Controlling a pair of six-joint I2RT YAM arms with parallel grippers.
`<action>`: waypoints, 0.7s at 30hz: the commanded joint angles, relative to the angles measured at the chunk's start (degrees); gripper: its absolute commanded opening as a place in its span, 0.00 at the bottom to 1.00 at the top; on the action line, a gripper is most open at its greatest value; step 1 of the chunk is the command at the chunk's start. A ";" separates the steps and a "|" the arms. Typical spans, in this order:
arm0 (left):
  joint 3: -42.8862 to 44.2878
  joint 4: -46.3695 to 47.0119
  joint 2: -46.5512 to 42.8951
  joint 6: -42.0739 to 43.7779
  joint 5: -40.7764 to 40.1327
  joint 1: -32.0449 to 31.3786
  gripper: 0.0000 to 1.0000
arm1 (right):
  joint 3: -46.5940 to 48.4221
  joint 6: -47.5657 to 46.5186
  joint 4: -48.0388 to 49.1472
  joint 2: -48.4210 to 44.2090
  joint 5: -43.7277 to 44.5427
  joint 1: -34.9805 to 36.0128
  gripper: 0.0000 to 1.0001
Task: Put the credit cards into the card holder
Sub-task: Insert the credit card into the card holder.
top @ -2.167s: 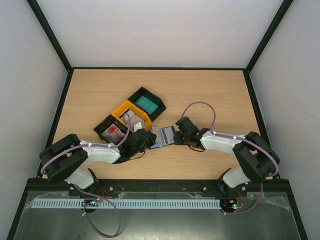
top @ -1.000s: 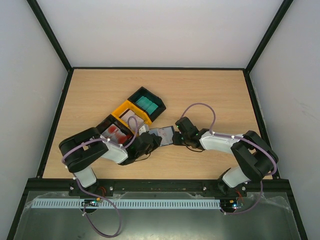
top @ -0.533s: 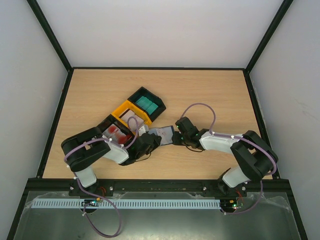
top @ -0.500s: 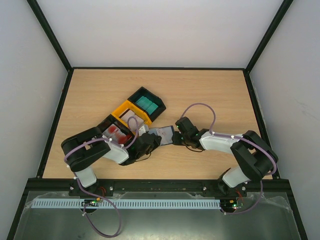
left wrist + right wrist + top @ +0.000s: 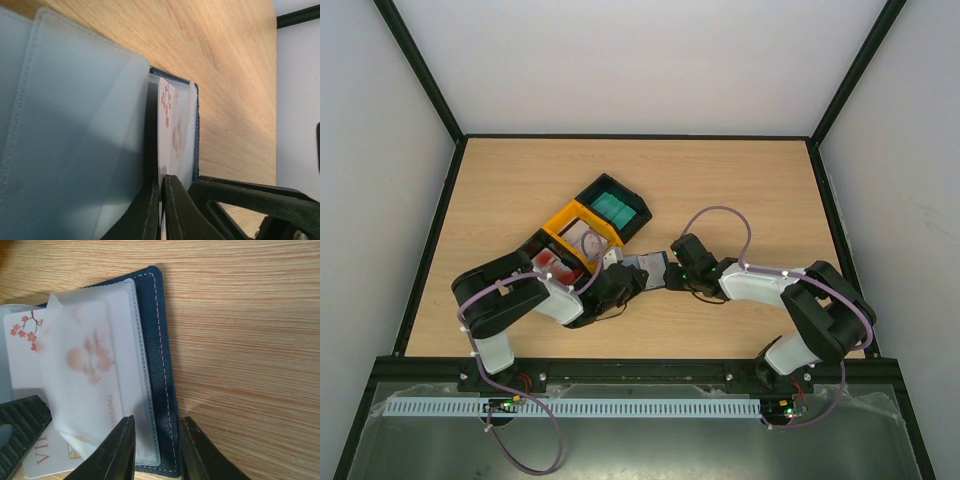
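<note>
The navy card holder (image 5: 647, 266) lies open on the table between my two grippers. My left gripper (image 5: 162, 181) is shut on a white credit card (image 5: 167, 105) with red blossoms, its far end inside the holder's clear sleeve (image 5: 92, 365). In the right wrist view the same credit card (image 5: 24, 375) shows partly under that sleeve. My right gripper (image 5: 156, 440) stands open, its jaws astride the holder's stitched navy edge (image 5: 159, 355). From above, the left gripper (image 5: 625, 281) and right gripper (image 5: 672, 273) nearly meet over the holder.
Left of the holder stand three small trays in a row. The black tray (image 5: 636, 215) holds teal items, the yellow tray (image 5: 560, 220) a pale card, and another black tray (image 5: 534, 246) holds red-and-white cards. A black frame rims the table.
My left arm has reached further right toward the holder, carrying the card deeper into the sleeve. The right arm and holder have stayed in place.
</note>
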 commanded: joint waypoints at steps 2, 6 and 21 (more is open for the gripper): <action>-0.29 -3.47 2.52 1.80 3.48 -0.38 0.07 | -1.69 0.73 -1.87 1.63 -0.24 0.34 0.24; -0.22 -5.75 1.84 3.00 3.52 -0.57 0.10 | -1.81 0.97 -1.76 1.44 0.31 0.35 0.24; 5.40 -12.34 2.95 11.62 8.48 -0.95 0.14 | -1.98 1.02 -0.45 2.10 -1.40 0.39 0.22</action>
